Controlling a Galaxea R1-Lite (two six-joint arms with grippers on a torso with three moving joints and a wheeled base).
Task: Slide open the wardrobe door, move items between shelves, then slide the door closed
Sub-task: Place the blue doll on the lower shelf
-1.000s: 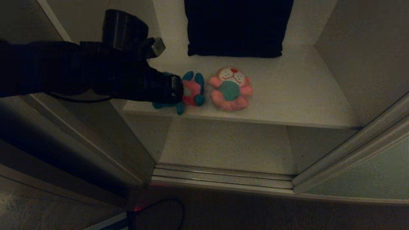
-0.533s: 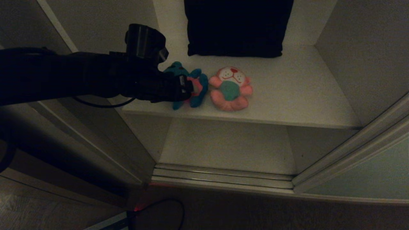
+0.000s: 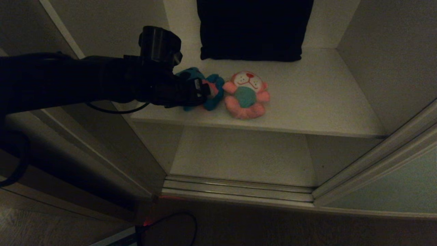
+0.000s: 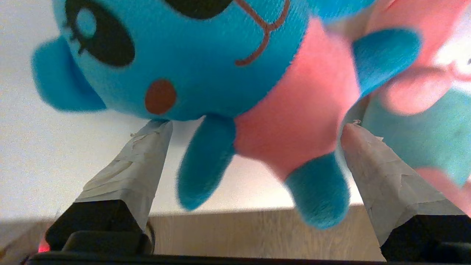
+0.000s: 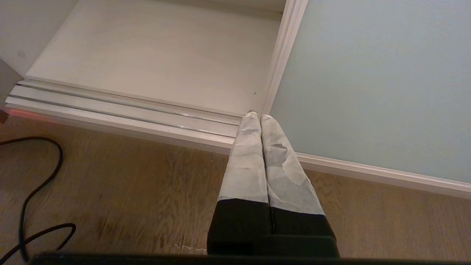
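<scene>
L claw [image 4: 254, 129] wide open, straddling teal bear [image 4: 220, 73], upper shelf [image 3: 307, 106]

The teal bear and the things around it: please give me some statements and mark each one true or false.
1. The left tool is open, a finger on each side of the teal bear. True.
2. The pink toy lies on the lower shelf. False: it lies on the upper shelf, beside the bear.
3. The right tool is shut and holds nothing. True.
4. The dark folded cloth covers both toys. False: it lies behind them.
</scene>
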